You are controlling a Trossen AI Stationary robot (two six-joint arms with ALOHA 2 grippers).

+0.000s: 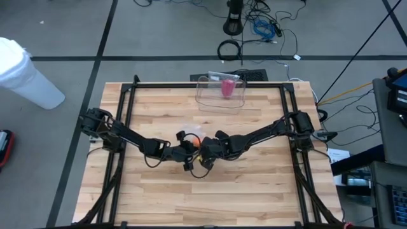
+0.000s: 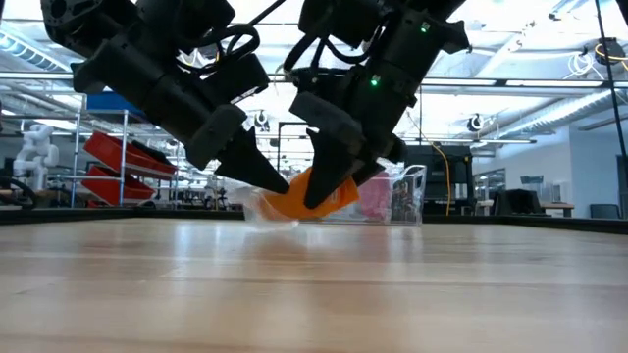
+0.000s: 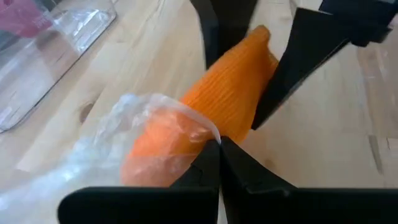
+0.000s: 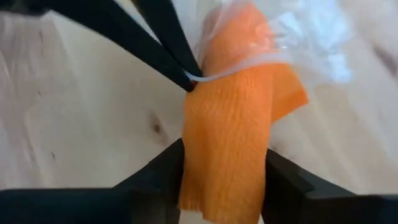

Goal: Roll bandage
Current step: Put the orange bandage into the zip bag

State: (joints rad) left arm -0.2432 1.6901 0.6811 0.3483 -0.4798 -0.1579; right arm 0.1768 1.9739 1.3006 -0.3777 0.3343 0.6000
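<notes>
An orange bandage roll (image 3: 233,81) sticks halfway out of a clear plastic wrapper (image 3: 134,124) at the table's middle (image 1: 198,141). My left gripper (image 3: 219,144) is shut on the wrapper's open rim. My right gripper (image 4: 224,171) faces it from the table's right side and is opening around the bare end of the roll. In the low view both grippers slant down and meet at the roll (image 2: 329,194), just over the tabletop. I cannot tell if the roll touches the wood. My left gripper pinches the wrapper's open rim (image 3: 208,134) between its two fingertips, where the film ends on the roll. Its fingers (image 4: 177,59) slant down from the table's left side. The film is drawn into a taut edge across the roll (image 4: 236,65). My right gripper has the roll's bare end (image 4: 221,149) between its two fingers (image 4: 163,168), one on each side. The fingers (image 3: 298,62) slant down from the table's right and lie across the roll. The roll's other end stays inside the wrapper.
A clear plastic bin (image 1: 221,94) with a pink thing inside stands at the table's far edge, also seen behind the grippers in the low view (image 2: 402,194). Bare wood lies toward the near edge (image 1: 203,197). Black frame rails (image 1: 127,114) run along the table's sides.
</notes>
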